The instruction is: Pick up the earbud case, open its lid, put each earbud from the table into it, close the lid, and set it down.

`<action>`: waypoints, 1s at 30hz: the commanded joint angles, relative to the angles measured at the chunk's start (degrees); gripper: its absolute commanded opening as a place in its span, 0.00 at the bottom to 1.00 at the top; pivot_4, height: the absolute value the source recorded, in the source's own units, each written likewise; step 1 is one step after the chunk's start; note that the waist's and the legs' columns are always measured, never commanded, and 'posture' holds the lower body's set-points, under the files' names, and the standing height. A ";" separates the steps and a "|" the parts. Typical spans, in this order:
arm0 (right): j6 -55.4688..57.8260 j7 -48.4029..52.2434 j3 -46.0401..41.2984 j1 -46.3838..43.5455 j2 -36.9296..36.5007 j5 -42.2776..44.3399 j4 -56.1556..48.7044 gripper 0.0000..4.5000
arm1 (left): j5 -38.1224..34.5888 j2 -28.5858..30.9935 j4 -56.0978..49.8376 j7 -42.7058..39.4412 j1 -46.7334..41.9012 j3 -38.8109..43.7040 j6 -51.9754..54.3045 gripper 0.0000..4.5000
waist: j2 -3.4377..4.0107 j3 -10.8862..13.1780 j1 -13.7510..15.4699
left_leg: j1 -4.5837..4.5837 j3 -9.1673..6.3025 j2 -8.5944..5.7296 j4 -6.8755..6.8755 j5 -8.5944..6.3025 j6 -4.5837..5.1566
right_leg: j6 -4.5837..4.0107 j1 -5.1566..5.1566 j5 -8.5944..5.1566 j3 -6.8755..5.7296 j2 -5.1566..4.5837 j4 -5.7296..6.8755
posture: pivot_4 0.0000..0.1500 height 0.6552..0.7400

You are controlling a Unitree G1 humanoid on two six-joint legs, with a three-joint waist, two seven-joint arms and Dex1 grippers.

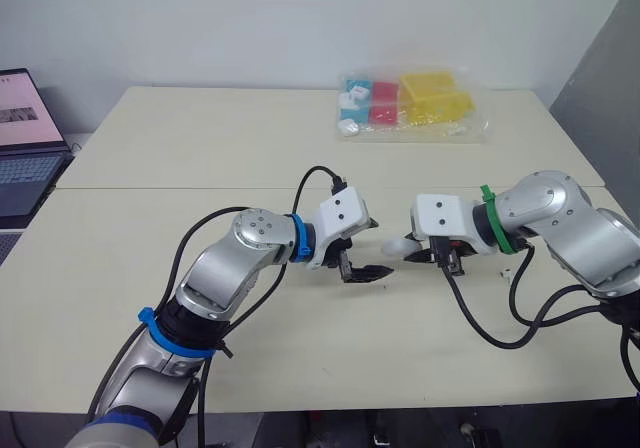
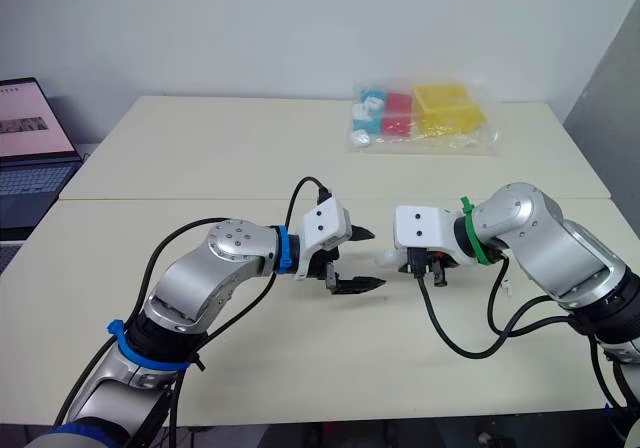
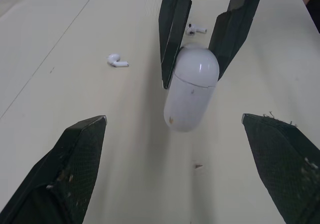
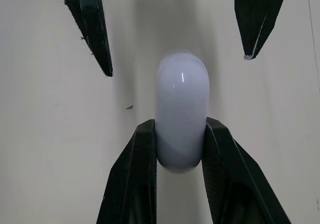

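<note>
- Two black-fingered end effectors face each other over the pale cream table [image 1: 200,148], with the white, glossy, pill-shaped earbud case [image 4: 181,109] between them.
- The right end effector [image 4: 180,126] is closed down to the width of the case. Its two fingers [image 4: 137,174] press on opposite sides of one rounded end.
- The case points lengthwise towards the left end effector [image 1: 376,250]. Its lid is closed, with only a thin seam showing across the body.
- The left end effector is spread wide and holds nothing. Its fingertips [image 4: 102,59] stand on either side of the case's free end, apart from it.
- Two small white earbuds lie loose on the table beyond the case, one [image 3: 117,60] off to the side and the other [image 3: 195,29] behind the right fingers.
- A clear plastic bag of coloured blocks [image 1: 410,103] lies at the far edge, and an open laptop [image 1: 25,148] sits beside the table on the robot's left.
</note>
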 commanded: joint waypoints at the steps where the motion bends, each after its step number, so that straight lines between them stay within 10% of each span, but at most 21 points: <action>1: -0.81 1.22 -1.89 -0.97 0.59 -1.71 -0.49 0.18 | -0.46 -0.81 -2.00 1.00 -1.97 0.00 1.84 1.00 | 0.00 0.00 0.00 | 0.00 0.00 0.00 0.00 0.00 0.00 | 0.00 0.00 0.00 0.00 0.00 0.01 | 1.00 1.00; 11: -0.87 2.71 -2.82 -0.96 3.19 -3.82 0.11 0.18 | 0.21 -0.38 -2.46 0.09 -2.56 -1.90 0.91 1.00 | 0.00 0.00 0.00 | 0.04 0.00 -0.01 0.02 0.00 0.00 | 0.00 0.00 0.00 0.01 0.00 0.09 | 1.00 1.00; 23: 0.70 4.05 -3.88 -1.69 3.75 -3.83 -0.80 0.18 | 1.53 -0.06 -1.90 -0.29 -2.26 -3.03 -1.17 0.20 | 0.00 0.00 0.00 | 0.08 0.02 -0.02 0.02 0.00 0.00 | -0.01 0.01 0.00 0.02 0.00 0.16 | 1.00 1.00; 30: 0.02 4.54 -3.92 -1.74 3.90 -4.40 -0.78 0.18 | 1.93 -0.15 -2.02 -0.16 -1.79 -3.24 -1.62 0.19 | 0.00 0.00 0.00 | 0.08 0.01 -0.01 0.03 0.00 0.00 | -0.01 0.01 0.00 0.02 0.00 0.17 | 1.00 1.00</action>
